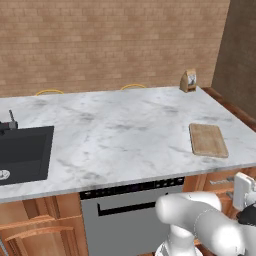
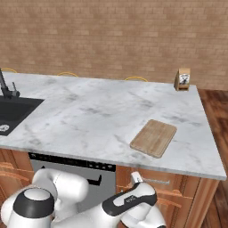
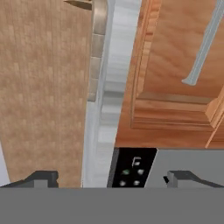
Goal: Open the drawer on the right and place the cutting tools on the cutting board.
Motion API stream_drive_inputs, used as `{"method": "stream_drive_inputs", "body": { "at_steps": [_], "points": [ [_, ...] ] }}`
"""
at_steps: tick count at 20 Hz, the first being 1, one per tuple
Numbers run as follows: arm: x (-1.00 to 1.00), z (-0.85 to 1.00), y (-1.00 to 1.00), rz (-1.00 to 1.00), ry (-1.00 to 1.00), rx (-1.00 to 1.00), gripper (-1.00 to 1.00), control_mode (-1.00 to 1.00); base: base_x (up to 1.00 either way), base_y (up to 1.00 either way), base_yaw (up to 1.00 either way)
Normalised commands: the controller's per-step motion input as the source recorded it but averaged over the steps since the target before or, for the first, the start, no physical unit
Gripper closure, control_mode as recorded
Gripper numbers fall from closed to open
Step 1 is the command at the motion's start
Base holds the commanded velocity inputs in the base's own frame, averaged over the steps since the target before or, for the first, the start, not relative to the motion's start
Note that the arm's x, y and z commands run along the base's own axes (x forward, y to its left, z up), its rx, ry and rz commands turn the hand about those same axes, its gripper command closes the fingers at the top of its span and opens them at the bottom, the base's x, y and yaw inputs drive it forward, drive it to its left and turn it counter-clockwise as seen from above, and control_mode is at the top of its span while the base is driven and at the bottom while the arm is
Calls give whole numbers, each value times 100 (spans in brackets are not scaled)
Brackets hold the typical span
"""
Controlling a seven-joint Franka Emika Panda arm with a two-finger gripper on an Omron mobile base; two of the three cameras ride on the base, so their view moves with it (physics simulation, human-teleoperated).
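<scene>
drawer (image 3: 175,65) shut | dishwasher (image 3: 175,166) beside | pincer (image 3: 111,178) wide open, empty

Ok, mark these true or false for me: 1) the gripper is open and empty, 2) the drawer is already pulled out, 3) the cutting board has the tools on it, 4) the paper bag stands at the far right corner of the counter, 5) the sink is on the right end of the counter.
1) True: the gripper is open, with nothing between its fingertips.
2) False: the drawer looks shut, its front flush under the counter.
3) False: the cutting board lies bare.
4) True: the paper bag stands upright near the far right corner.
5) False: the sink is at the left end.
</scene>
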Motion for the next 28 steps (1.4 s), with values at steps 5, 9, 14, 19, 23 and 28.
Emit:
{"method": "stream_drive_inputs", "body": {
  "at_steps": [5, 9, 14, 19, 23, 28],
  "points": [
    [7, -18, -11, -2, 0, 1, -100, -100, 0, 0, 0],
    [11, -18, -11, -3, 0, 1, -100, -100, 0, 0, 0],
    [26, -25, -11, -4, 0, 0, -100, -100, 0, 0, 0],
    [35, -28, -10, -5, 0, 0, -100, -100, 0, 0, 0],
    [25, -26, -14, -4, 0, 0, -100, -100, 0, 0, 0],
    [15, -22, -17, -3, 0, 1, -100, -100, 0, 0, 0]
  ]
}}
